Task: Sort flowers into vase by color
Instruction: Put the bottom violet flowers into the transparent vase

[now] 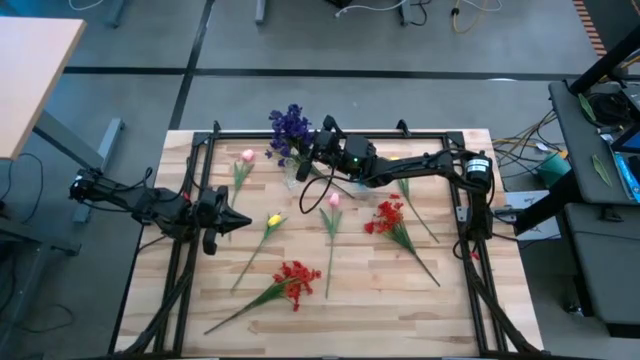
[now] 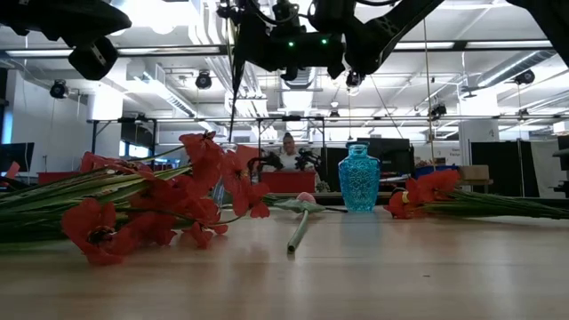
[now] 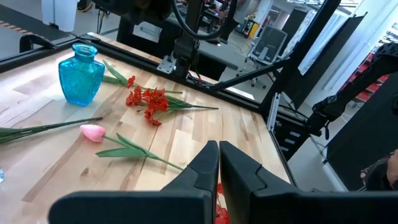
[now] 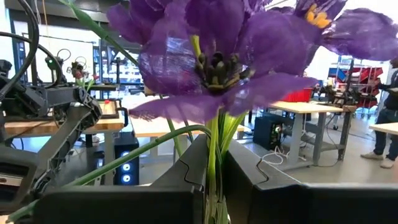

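Already the right end effector (image 1: 318, 150) is clenched on the stems of the purple flowers (image 1: 289, 126), carrying them above the far side of the tabletop (image 1: 360, 300) near the blue vase (image 2: 359, 179). Nothing sits in that faceted glass vase yet, so most sorting remains: papery red clusters (image 1: 297, 280), a pink tulip bud (image 1: 334, 200) and a yellow tulip bud (image 1: 274, 219) lie flat on thin green stems. Left of them, the left end effector (image 1: 232, 223) waits clenched and empty.

I note the table (image 1: 370, 290) is pale wood planks, smooth with a low sheen. The vase (image 3: 81, 73) is blue glass, translucent, glossy and textured. The purple flower (image 4: 217, 56) has thin cloth-like petals, matt, on smooth plastic-looking stems. The right gripper (image 4: 211, 180) and left gripper (image 3: 217, 171) have matt black plastic fingers.
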Available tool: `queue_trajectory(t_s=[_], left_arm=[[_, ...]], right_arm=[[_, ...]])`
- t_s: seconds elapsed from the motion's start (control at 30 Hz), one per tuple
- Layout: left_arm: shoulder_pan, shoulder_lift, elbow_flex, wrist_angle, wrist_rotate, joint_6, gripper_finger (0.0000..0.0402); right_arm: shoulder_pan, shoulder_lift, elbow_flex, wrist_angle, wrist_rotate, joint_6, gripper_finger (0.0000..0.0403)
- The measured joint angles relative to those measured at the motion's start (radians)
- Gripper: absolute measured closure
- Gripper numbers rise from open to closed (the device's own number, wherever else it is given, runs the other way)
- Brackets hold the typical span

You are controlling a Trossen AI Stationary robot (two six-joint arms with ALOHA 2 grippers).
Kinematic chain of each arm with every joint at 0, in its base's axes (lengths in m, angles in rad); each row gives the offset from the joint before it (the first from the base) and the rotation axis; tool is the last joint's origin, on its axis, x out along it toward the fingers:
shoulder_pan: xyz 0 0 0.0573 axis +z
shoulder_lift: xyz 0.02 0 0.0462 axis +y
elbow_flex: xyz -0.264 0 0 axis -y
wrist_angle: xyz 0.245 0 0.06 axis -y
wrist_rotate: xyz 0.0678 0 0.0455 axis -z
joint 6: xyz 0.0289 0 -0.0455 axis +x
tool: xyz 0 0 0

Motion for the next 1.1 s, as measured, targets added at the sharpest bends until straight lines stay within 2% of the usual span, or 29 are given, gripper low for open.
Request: queue_trajectory(t_s=[0.67, 0.9, 1.1], left_arm=[[0.000, 0.000, 0.000, 0.000, 0.000, 0.000, 0.0402], [0.000, 0.000, 0.000, 0.001, -0.001, 0.000, 0.0402], [0.000, 0.000, 0.000, 0.001, -0.001, 0.000, 0.0402]], right_arm=[[0.002, -0.001, -0.001, -0.048, 0.001, 0.018, 0.0376], [0.002, -0.001, -0.001, -0.059, 0.022, 0.018, 0.0327], [0.002, -0.005, 0.001, -0.184, 0.030, 0.023, 0.0270]])
